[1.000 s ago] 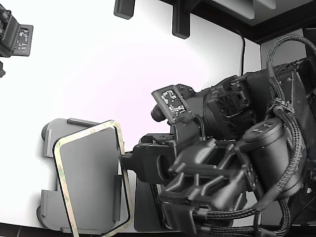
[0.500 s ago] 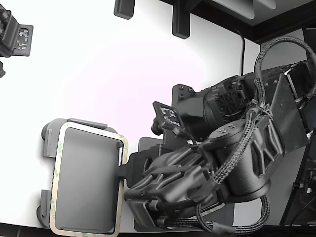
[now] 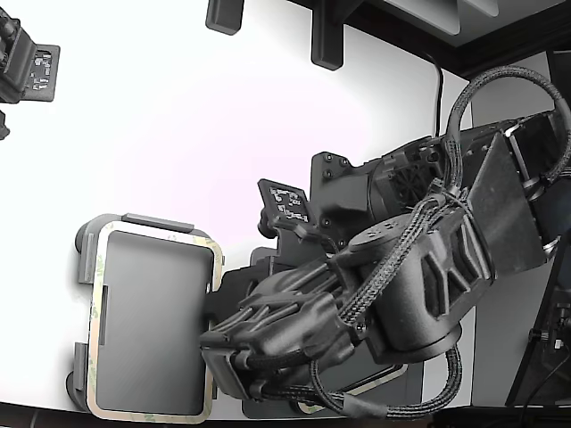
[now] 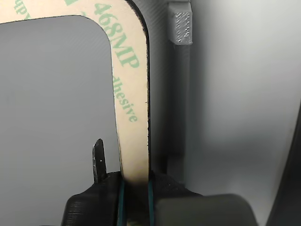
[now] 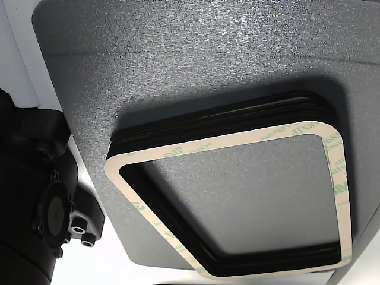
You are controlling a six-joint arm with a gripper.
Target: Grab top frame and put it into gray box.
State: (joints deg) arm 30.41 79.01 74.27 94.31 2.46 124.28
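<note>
Top frame (image 3: 152,323) was laid over gray box (image 3: 89,234), one side rail pinched by gripper (image 4: 134,186). Frame was judged light, thin, flexible; grip on rail midpoint advised.

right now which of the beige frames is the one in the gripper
The top frame lying over the gray box, with the gripper clamped on its side. The other beige-faced frame caps the black stack on the dark mat, untouched.
</note>
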